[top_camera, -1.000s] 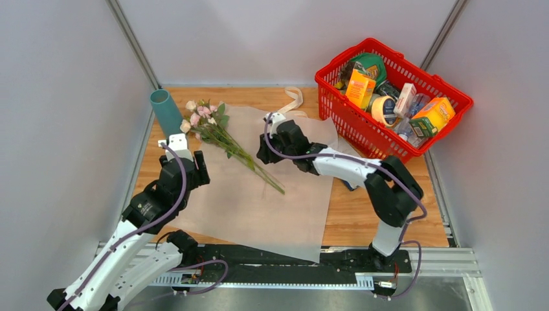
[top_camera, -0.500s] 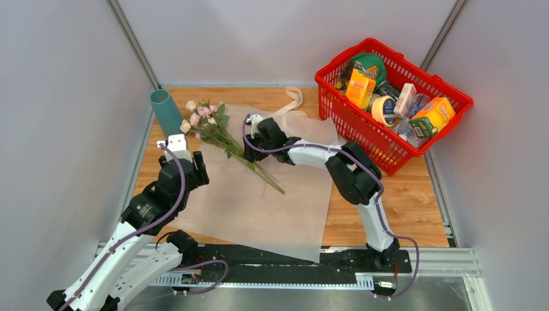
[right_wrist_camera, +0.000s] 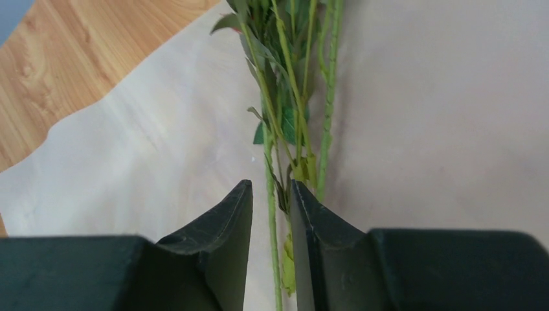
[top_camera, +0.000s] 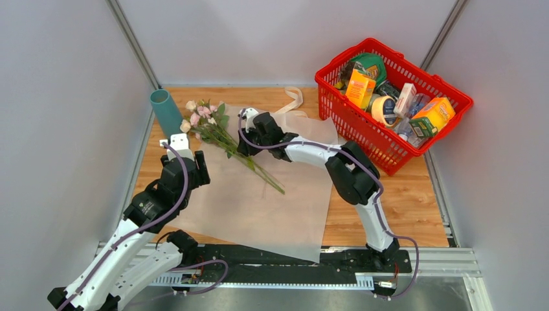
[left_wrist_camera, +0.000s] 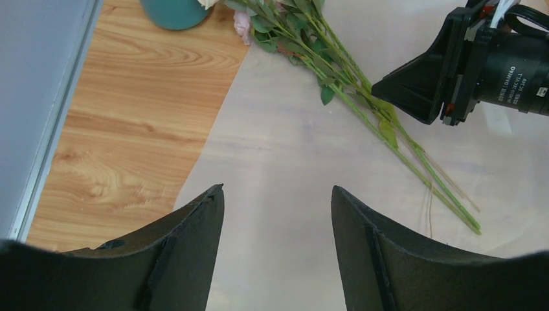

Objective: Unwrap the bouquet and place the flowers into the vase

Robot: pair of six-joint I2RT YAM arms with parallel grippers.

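A smooth teal vase, a slightly tapered cylinder, stands at the far left corner of the wood-grain surface. Just beside it lie the flowers, their small pink and cream blooms nearest the vase and their thin green stems running out across a flat sheet of translucent white paper. A cream ribbon curls at the paper's far edge.

The left fingers, matte black wedges, stand wide apart over the paper near the surface's left edge, holding nothing. In their wrist view the vase and blooms are cut off at the top. The right fingers stand close together, with one stem running through the narrow gap. They do not pinch it.

A red plastic mesh basket fills the far right corner, packed with orange boxes, a tape roll and other packets too crowded to make out.
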